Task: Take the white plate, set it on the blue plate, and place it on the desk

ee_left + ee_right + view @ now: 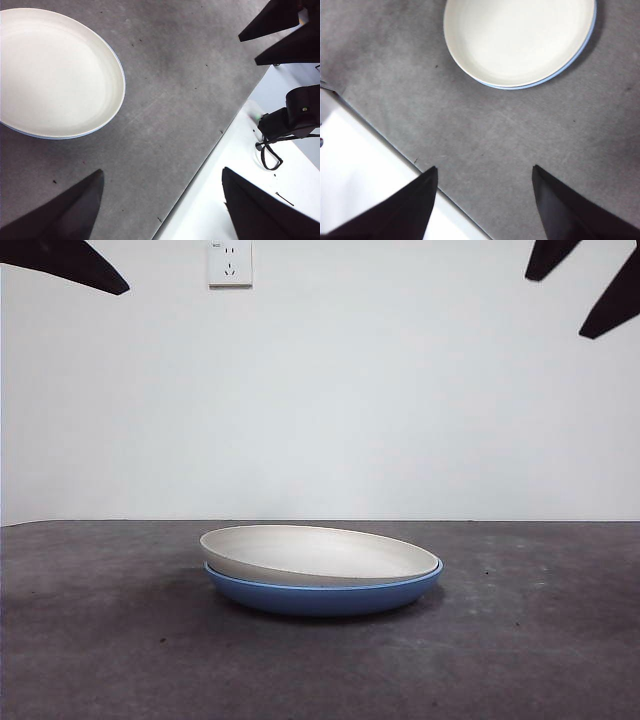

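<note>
In the front view, a black claw tip is showing at the upper left of the frame and two more at the upper right, all well above the table [100, 640]. At the centre of that frame the white plate [318, 554] is sitting nested in the blue plate [320, 596], slightly tilted, its left rim riding higher (the blue rim is peeking out along the right side). A wall socket [230, 262] is showing at the top, left of centre.

In the left wrist view, the left claw [162, 200] is hanging partly open and holding nothing, with the white plate [55, 72] at the upper left of the frame and a thin blue edge [60, 137] under it.

In the right wrist view, the right claw [485, 200] is also standing partly open and empty over bare table [485, 125], the white plate [517, 40] lying at the top of the frame.
</note>
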You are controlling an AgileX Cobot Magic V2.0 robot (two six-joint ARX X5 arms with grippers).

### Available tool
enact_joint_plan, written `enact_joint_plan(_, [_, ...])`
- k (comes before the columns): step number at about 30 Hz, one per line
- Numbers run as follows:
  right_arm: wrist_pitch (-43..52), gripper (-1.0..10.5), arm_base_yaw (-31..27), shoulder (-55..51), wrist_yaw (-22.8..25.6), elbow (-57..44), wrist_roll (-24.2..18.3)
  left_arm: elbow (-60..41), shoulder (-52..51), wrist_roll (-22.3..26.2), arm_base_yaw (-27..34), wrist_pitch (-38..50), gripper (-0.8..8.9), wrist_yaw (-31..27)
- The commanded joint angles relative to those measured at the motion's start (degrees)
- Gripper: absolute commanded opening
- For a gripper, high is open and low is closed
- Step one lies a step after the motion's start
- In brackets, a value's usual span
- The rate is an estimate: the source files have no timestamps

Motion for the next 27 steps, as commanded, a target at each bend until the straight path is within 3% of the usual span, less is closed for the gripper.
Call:
enact_joint_plan(1, [0.7,3.0,0.7,0.4,-0.2,1.0,-0.9,0.6,0.2,0.7,-0.3,0.3,3.74,0.5])
enact_joint_plan(11, [0.9,3.0,0.7,0.5,-0.2,1.0,-0.9,0.6,0.2,0.7,-0.3,0.3,3.69,0.5])
enact_joint_plan(12, [0.9,3.0,0.7,0.5,-0.2,1.0,-0.9,0.6,0.2,0.7,-0.3,0.2,3.40,0.5])
enact_joint_plan(14, [0.9,2.6,0.8,0.5,-0.2,1.0,-0.9,0.6,0.2,0.7,-0.3,0.2,1.95,0.5])
enact_joint_plan(16, [0.9,1.2,0.8,0.5,-0.2,1.0,-0.9,0.6,0.2,0.7,-0.3,0.2,0.13,0.5])
enact_joint_plan(18, [0.9,0.0,0.8,0.5,-0.2,1.0,-1.6,0.6,0.2,0.7,-0.3,0.2,0.14,0.5])
enact_joint_plan(27, [2.4,0.1,0.7,0.5,-0.1,1.0,-2.0,0.6,0.2,0.7,-0.3,0.2,0.14,0.5])
